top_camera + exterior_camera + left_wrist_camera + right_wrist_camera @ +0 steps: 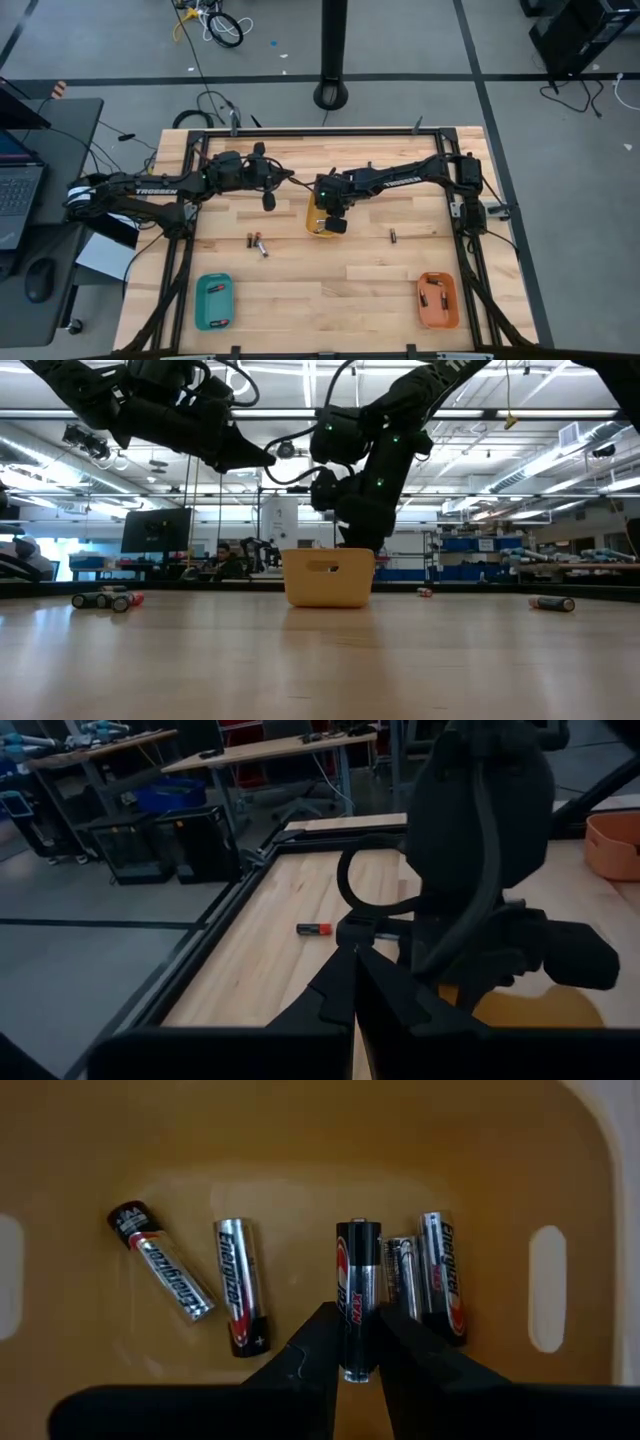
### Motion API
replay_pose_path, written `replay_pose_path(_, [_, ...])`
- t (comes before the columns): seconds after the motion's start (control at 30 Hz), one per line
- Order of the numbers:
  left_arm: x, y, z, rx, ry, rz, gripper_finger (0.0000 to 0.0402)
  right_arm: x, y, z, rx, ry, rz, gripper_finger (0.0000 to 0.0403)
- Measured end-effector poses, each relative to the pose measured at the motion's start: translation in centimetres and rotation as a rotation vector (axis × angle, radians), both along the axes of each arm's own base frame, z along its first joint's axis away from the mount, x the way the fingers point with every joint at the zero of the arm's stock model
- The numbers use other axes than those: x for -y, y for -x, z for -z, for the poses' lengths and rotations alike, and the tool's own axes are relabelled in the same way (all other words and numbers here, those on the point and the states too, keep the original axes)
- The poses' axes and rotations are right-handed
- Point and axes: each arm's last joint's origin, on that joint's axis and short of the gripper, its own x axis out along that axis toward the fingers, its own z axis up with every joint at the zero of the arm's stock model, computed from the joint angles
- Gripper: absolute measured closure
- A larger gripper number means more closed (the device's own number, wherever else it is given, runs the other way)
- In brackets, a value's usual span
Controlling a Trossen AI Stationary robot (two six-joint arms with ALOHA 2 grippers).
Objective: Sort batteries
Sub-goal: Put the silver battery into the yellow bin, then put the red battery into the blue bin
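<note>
Glossy metal-look batteries (358, 1298) lie in a smooth yellow plastic tray (300, 1140) on pale wood table (330, 285).

Wooden table (330, 290) under me, pale planks, dark frame round its edge. Yellow tray (316, 222) near its middle. Teal tray (213, 301) at my near-left corner; orange tray (438, 301) at my near-right corner. Beyond the table: grey floor, a black post base (331, 96), loose cables (222, 27). Side desk at my left bears a laptop (18, 190) and a mouse (39, 279).
</note>
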Motion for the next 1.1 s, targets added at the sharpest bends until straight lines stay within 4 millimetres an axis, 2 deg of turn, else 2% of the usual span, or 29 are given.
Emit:
replay_pose_path(0.7, [0.1,0.2,0.7,-0.076,0.014,0.007,0.0385,0.3,0.0,0.2,0.028,-0.002,0.004,0.0314])
replay_pose_path(1.0, [0.4,0.4,0.7,-0.109,0.020,0.018,0.0385,-0.3,0.0,-0.4,0.048,0.005,-0.017,0.0290])
replay_pose_path(1.1, [0.8,0.4,0.9,-0.135,0.027,0.035,0.0385,-0.8,0.4,-1.6,0.045,0.018,-0.053,0.0297])
